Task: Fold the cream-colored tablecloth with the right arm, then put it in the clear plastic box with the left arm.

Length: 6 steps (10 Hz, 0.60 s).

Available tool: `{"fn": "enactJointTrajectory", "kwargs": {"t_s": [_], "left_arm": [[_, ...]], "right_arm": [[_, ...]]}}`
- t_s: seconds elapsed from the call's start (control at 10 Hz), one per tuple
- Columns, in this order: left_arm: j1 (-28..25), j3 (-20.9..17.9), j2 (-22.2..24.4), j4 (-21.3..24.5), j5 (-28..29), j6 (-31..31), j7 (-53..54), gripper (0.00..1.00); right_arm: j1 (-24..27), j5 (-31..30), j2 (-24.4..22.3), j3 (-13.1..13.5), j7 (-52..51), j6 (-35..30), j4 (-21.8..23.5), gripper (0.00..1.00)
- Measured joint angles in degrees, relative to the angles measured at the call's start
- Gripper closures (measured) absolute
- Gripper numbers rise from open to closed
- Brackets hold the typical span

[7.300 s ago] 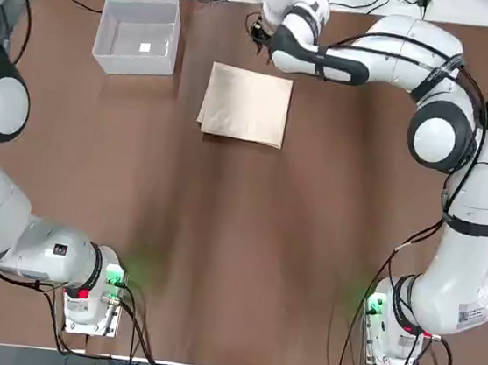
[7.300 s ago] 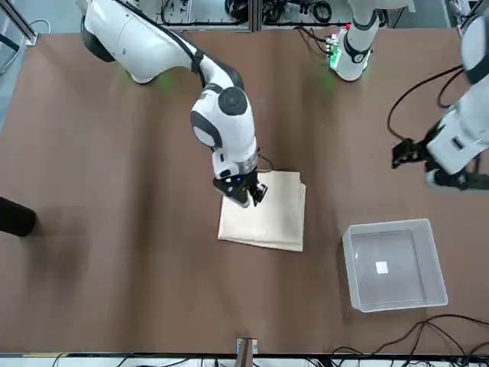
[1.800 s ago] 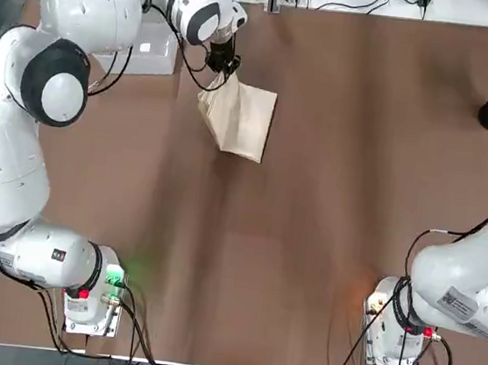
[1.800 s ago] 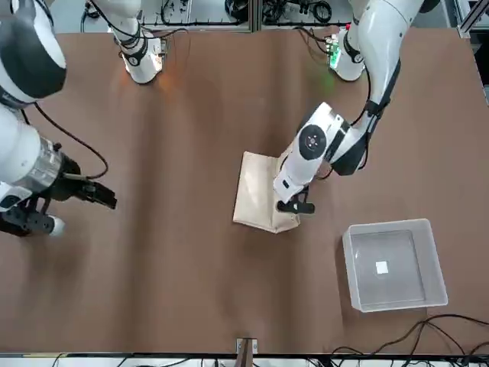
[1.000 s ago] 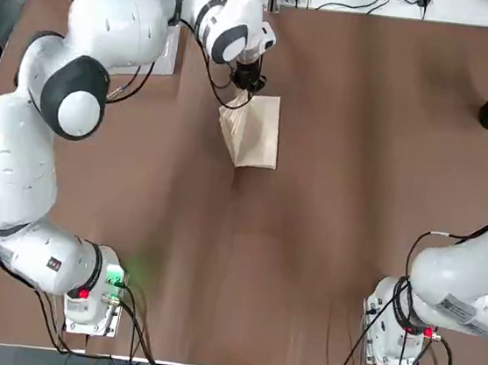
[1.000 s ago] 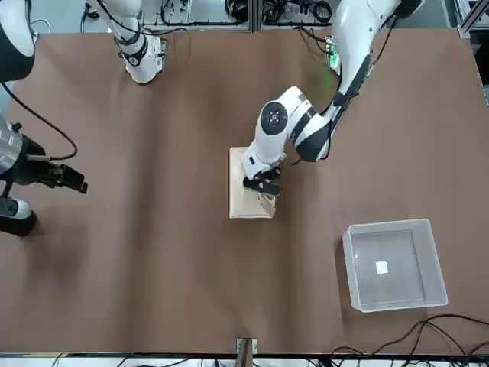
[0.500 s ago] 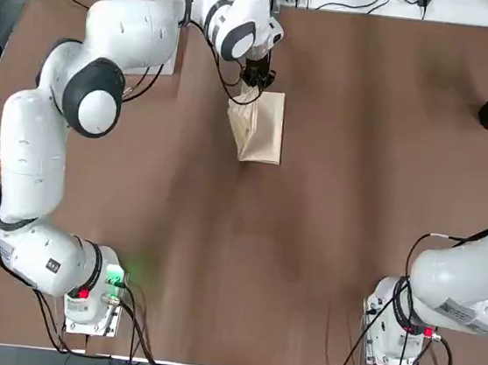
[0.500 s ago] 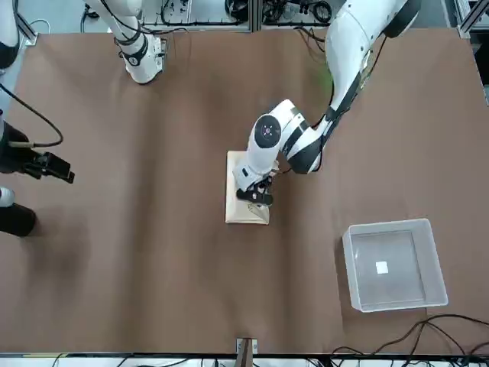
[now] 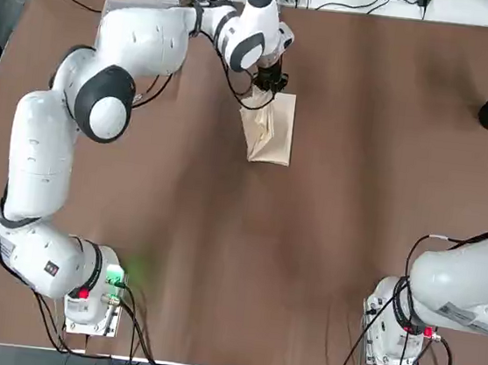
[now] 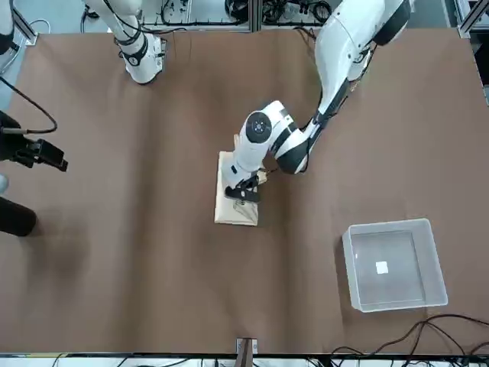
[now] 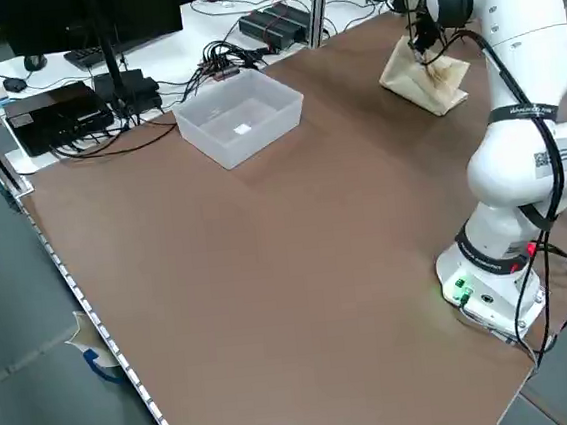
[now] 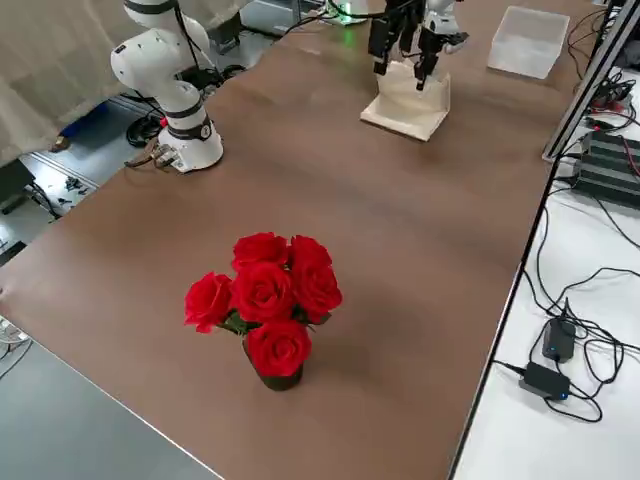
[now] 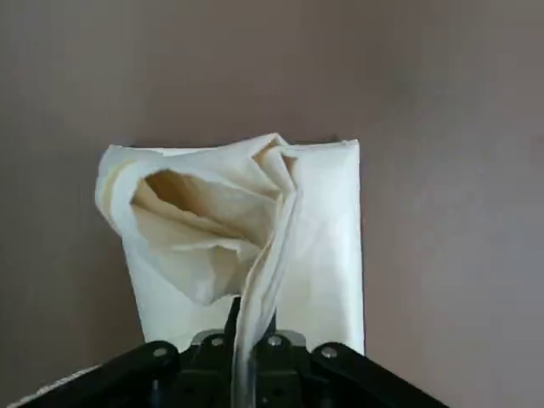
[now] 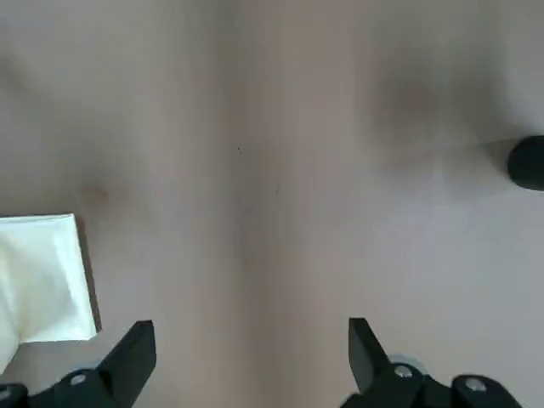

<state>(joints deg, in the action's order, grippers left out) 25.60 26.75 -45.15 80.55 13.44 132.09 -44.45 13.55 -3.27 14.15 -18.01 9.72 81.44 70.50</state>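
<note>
Now the left gripper [image 9: 270, 84], jaws clamped on the folded cream-colored fabric tablecloth [image 9: 272, 131], lifts its near edge; right gripper [image 10: 47, 155] jaws gape apart.

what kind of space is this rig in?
Most likely a robotics lab or data-collection bench, not a home. Two white arms are bolted to a brown table; black electronics boxes and cables crowd a white bench beside it; a vase of red roses sits there like a prop.

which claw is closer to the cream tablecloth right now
Left. The left claw is shut on an edge of the cream tablecloth, lifting it; the right claw hangs open far off by the table's side.
</note>
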Motion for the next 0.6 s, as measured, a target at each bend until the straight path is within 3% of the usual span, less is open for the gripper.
{"fn": "enactJointTrajectory", "kwargs": {"t_s": [0.2,0.3,0.6], "left_arm": [[0.9,0.0,-1.6,-1.6,0.0,0.9,-0.2,0.89],[1.3,0.0,-2.6,-2.2,0.0,2.2,-0.2,0.81],[1.7,0.0,-5.0,-2.7,0.0,6.4,-0.2,0.37]], "right_arm": [[0.0,0.3,-0.6,0.6,-1.1,-1.0,0.5,0.00],[-0.1,0.3,-0.7,0.6,-1.3,-1.0,0.7,0.00],[-0.9,0.4,-1.5,1.7,-1.3,-1.2,0.9,0.00]]}}
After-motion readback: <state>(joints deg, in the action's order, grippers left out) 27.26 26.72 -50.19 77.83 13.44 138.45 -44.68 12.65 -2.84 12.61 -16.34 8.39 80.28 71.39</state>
